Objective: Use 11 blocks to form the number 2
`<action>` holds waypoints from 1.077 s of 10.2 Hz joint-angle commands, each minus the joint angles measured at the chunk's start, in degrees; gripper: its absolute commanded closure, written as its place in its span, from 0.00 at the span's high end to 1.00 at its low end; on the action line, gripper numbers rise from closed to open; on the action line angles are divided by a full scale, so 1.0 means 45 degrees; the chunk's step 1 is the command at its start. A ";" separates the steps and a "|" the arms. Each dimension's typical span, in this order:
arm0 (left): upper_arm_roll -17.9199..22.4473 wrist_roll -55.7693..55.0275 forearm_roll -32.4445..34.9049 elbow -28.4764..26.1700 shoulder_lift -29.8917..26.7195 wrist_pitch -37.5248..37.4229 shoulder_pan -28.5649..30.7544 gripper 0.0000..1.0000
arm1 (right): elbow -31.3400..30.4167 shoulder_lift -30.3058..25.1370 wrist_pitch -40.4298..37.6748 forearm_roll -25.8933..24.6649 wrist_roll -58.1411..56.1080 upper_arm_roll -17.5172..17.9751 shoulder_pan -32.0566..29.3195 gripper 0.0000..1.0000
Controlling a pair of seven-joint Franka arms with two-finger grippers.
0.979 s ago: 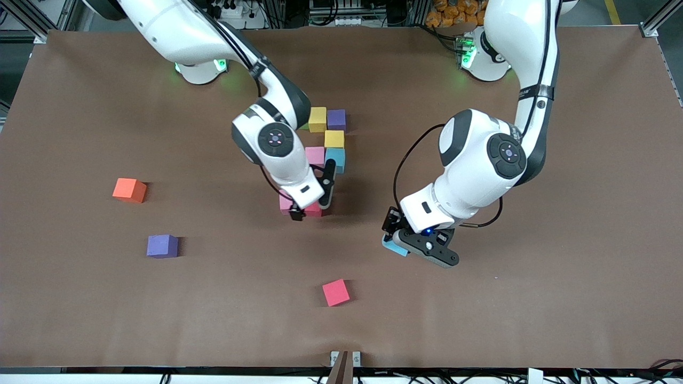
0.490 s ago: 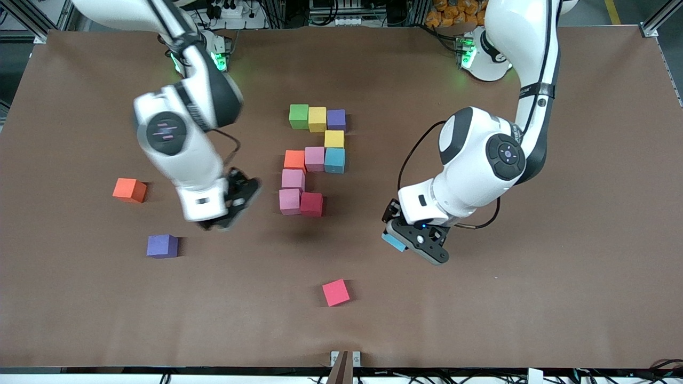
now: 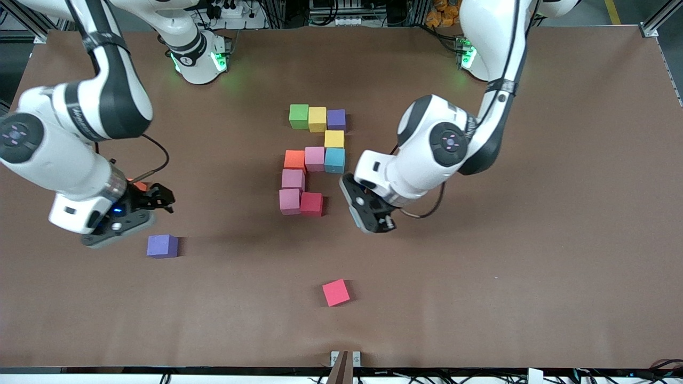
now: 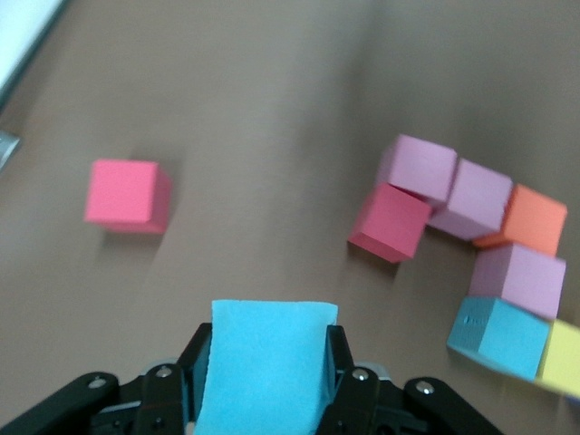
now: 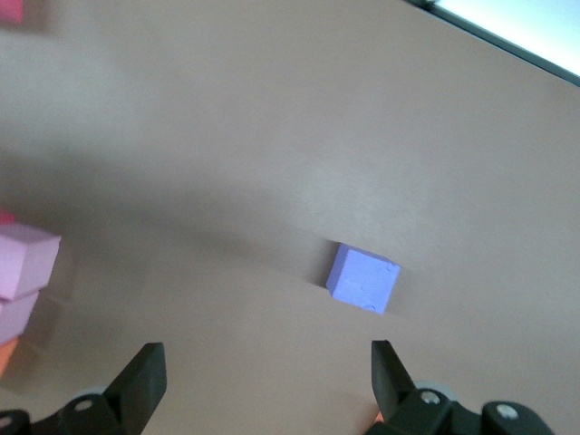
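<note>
Front view: the light blue block (image 4: 265,362) held in the left hand (image 3: 373,216) is hidden under that hand; only the left wrist view shows it, cut off by the picture's edge. An orange block (image 3: 140,185) shows only as a sliver beside the right hand (image 3: 152,200). In the right wrist view, the pink blocks (image 5: 25,272) at the edge are cut off and blurred, possibly two.

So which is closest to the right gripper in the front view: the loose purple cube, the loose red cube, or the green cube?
From the right gripper:
1. Loose purple matte cube, on the table beside it, nearer the camera.
2. Green matte cube, at the figure's farthest row.
3. Loose red matte cube, nearest the camera.
</note>
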 commanded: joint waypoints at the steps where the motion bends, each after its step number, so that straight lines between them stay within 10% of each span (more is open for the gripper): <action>1: -0.0042 0.2324 -0.0064 -0.0027 0.0367 -0.0080 -0.0462 0.46 | -0.0599 -0.1155 -0.0085 0.0245 0.2232 0.0118 -0.0438 1.00; 11: -0.0141 0.9754 -0.4647 -0.1041 0.1364 -0.0100 -0.0856 0.46 | -0.0346 -0.3481 -0.3051 0.1534 0.2495 -0.0409 -0.1553 1.00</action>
